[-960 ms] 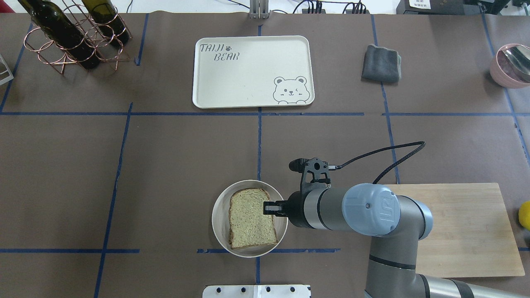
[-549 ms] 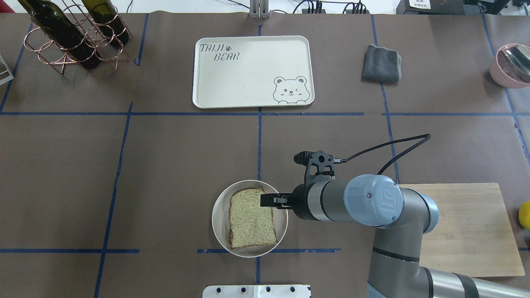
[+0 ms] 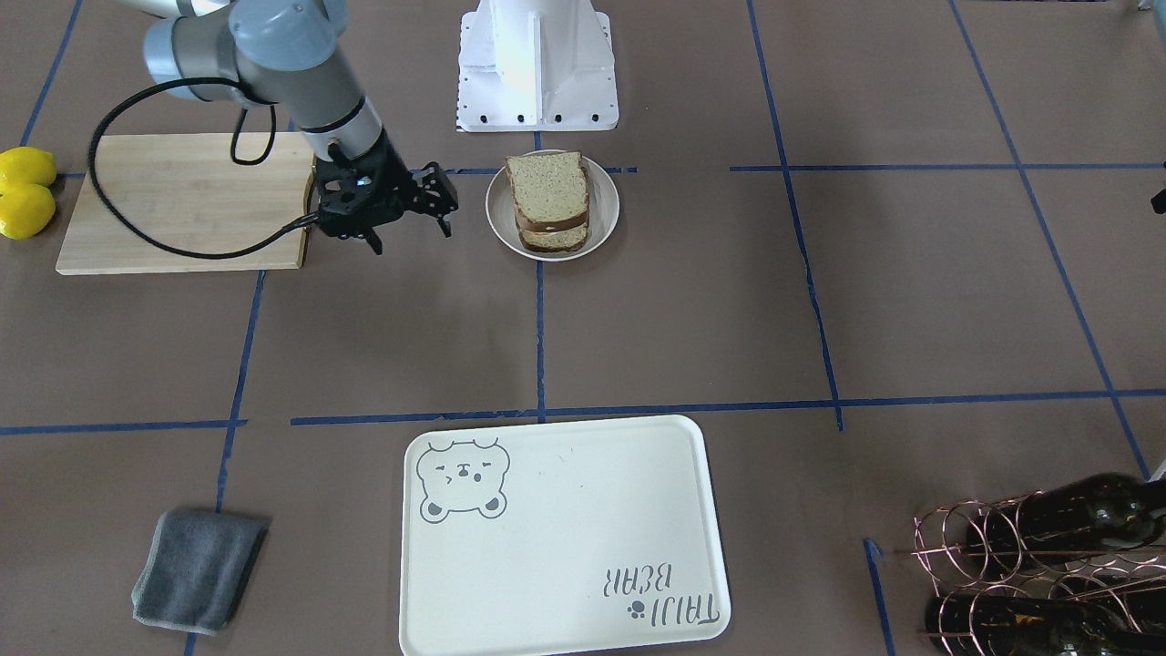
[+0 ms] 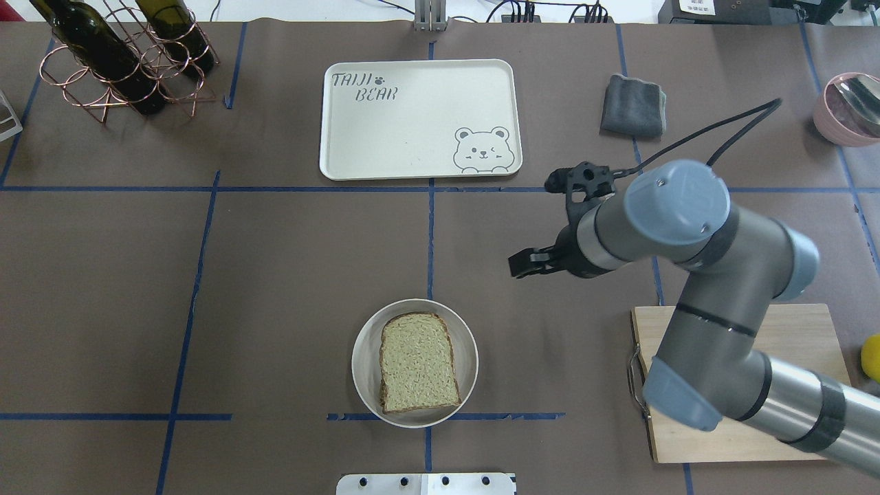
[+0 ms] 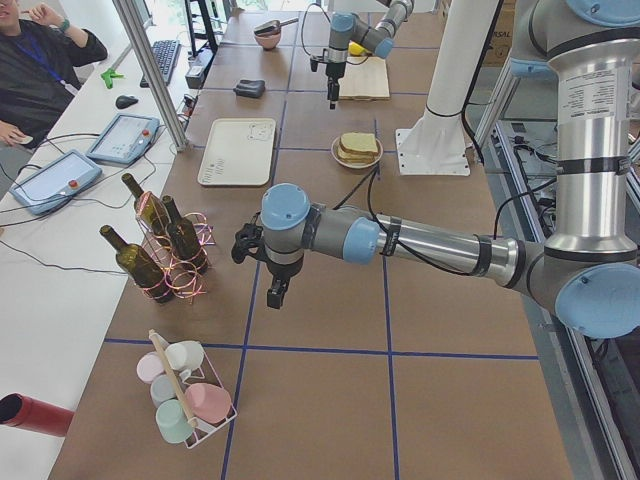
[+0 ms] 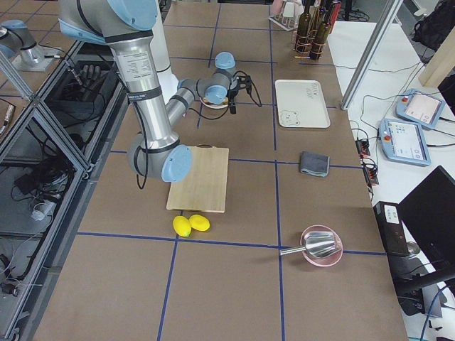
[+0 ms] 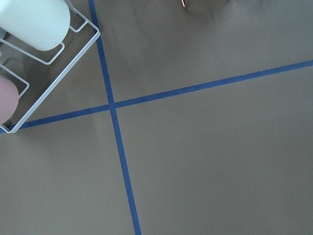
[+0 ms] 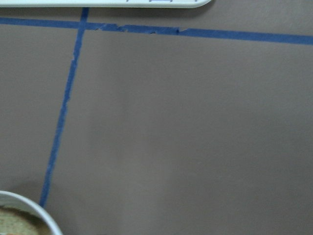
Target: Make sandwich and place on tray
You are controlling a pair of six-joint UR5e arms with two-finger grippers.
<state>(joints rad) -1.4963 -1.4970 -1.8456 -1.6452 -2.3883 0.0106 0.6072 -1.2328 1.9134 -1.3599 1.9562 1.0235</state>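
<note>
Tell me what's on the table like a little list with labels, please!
Sandwich: stacked in the bowl
Tray: no sandwich on it yet
Right pincer: open, holding nothing, beside the bowl
Left pincer: far off by the bottles; open or shut unclear
Left to do: move sandwich onto tray

Cream, tan and brown under blue tape lines

The tray (image 4: 412,124) is cream-white with a grey bear face and grey lettering. The sandwich (image 4: 418,361) shows speckled tan bread, dark brown crust and what may be a pale filling, in an off-white bowl (image 4: 363,371). The table (image 4: 275,275) is brown with a blue grid, the cloth (image 4: 632,104) grey, and the lemons (image 3: 25,193) yellow.
</note>
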